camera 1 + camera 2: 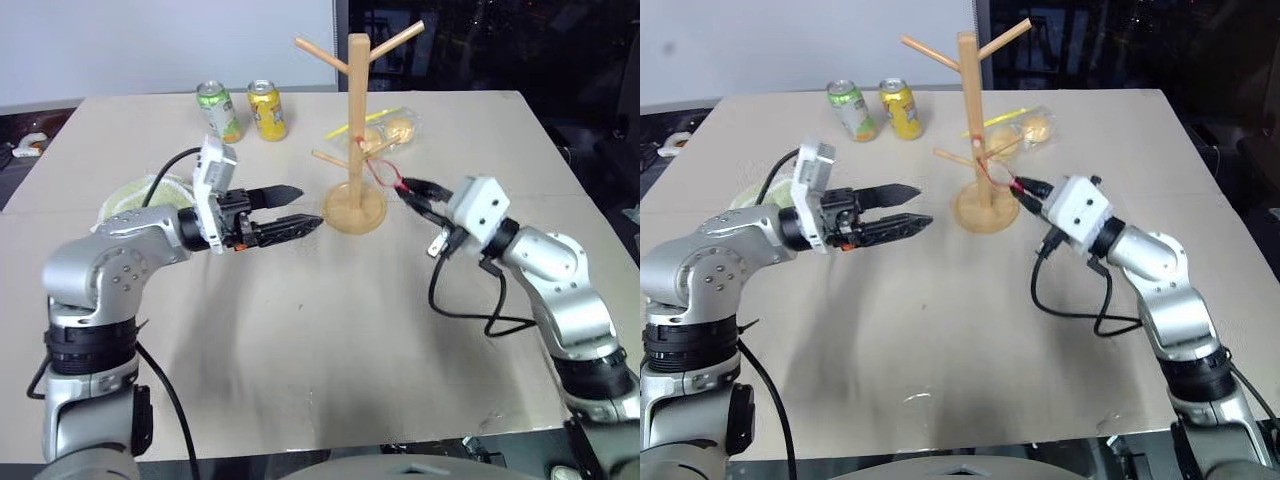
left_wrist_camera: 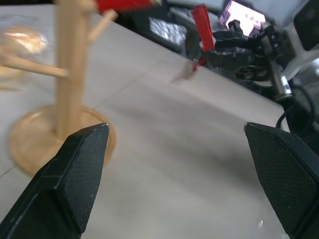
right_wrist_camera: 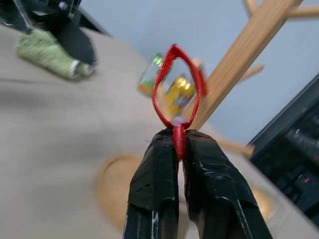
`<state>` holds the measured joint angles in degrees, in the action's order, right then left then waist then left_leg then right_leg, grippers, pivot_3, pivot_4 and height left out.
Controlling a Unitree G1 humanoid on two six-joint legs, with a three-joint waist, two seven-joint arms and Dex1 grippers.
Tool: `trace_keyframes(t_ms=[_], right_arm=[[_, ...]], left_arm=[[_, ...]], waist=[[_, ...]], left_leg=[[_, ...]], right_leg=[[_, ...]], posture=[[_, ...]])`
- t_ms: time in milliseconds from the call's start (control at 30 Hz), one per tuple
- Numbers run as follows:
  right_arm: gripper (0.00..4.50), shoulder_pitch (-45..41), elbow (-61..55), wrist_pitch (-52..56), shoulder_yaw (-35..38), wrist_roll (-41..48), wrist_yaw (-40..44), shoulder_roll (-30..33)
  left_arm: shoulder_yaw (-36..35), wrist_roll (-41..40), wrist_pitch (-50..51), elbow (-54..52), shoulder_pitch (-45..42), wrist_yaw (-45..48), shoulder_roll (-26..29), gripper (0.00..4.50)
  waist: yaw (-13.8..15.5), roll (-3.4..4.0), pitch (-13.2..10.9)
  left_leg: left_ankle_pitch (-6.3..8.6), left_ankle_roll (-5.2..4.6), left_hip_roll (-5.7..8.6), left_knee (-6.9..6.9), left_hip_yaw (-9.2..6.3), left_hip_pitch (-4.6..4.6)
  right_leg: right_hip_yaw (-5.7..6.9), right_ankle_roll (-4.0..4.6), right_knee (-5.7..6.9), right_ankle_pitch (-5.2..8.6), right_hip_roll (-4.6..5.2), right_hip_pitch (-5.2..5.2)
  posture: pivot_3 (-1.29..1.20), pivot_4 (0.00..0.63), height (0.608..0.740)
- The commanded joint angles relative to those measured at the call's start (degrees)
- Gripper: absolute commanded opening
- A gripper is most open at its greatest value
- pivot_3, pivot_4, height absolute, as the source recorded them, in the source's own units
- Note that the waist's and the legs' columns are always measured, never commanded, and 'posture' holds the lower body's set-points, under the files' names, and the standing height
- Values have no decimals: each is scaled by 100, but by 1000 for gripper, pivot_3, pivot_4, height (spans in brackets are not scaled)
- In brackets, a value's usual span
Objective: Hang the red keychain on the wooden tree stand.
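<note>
The wooden tree stand (image 1: 357,120) rises from its round base in the middle of the table, pegs angled upward. My right gripper (image 1: 408,188) hovers just right of the stand, above its base, shut on the red keychain (image 3: 177,82). The keychain's thin loop stands open past the fingertips, close beside the post and a lower peg. A short red strand (image 1: 381,176) reaches from the fingertips toward the post. My left gripper (image 1: 309,208) is held level just left of the stand's base. It is open and has nothing between its fingers (image 2: 82,154).
A green can (image 1: 218,110) and a yellow can (image 1: 266,109) stand at the back of the table, left of the stand. A clear bag with yellow contents (image 1: 397,130) lies behind the stand. A pale green bundle (image 1: 130,192) sits behind my left arm. A black cable (image 1: 470,310) loops under my right wrist.
</note>
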<state>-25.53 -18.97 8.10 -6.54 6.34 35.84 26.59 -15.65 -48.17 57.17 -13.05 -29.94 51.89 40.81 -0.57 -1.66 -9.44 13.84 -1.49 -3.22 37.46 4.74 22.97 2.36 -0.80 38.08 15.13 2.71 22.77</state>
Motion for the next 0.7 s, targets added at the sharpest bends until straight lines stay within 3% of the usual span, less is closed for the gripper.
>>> trace_keyframes(t_ms=[33,700], right_arm=[[97,-317,249,-306,120,-32,-125,-132],[97,-655,969,-673,-64,-168,-11,-427]], left_arm=[[-523,-527,162,-209,-336,-447,-22,4500],[-144,-784,2,-464,-308,-761,-79,4500]], waist=[[9,-5,-3],[-19,-4,-3]], left_leg=[[0,0,1,0,-1,3],[-1,1,5,1,4,-2]], right_leg=[[2,0,-1,0,2,0],[-5,1,4,-2,9,-1]], posture=[[0,150,740],[0,150,740]])
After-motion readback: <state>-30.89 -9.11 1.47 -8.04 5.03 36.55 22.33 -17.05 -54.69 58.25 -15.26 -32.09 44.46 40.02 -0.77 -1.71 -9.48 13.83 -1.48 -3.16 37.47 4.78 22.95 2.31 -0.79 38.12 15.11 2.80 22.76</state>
